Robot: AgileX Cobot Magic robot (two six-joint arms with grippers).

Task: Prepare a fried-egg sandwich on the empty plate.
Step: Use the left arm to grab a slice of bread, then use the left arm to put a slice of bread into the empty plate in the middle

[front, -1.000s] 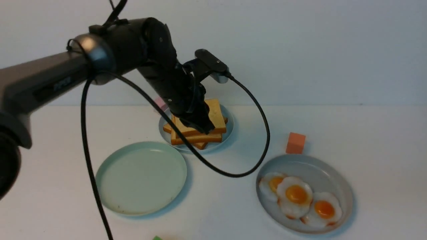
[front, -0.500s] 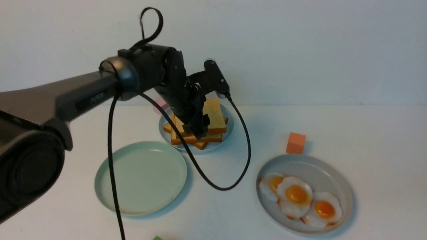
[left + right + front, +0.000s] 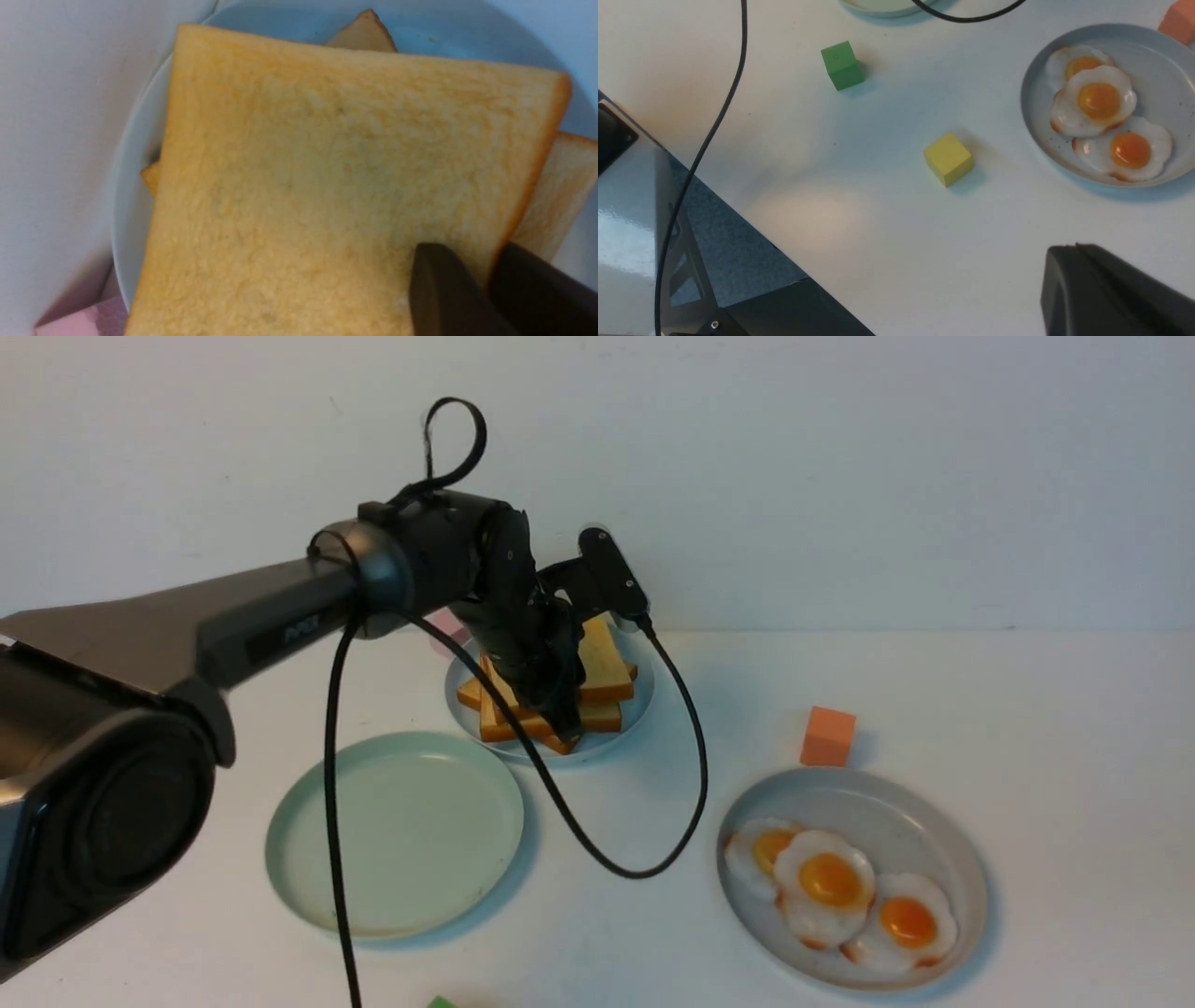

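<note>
Front view: my left gripper (image 3: 563, 714) is down on the toast stack (image 3: 523, 721) on the pale blue plate (image 3: 640, 702). On the left wrist camera its fingers pinch the top toast slice (image 3: 327, 177) at a crust edge, one finger lying on top. The mint-green plate (image 3: 392, 831) sits just beside, bare. Three fried eggs (image 3: 826, 882) rest on the grey plate (image 3: 934, 821). Of my right gripper (image 3: 1111, 289) I see only a dark edge and cannot tell its state.

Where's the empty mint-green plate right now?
Front view, left of centre: the mint-green plate lies nearer the robot than the blue plate of toast, left of the egg plate.
</note>
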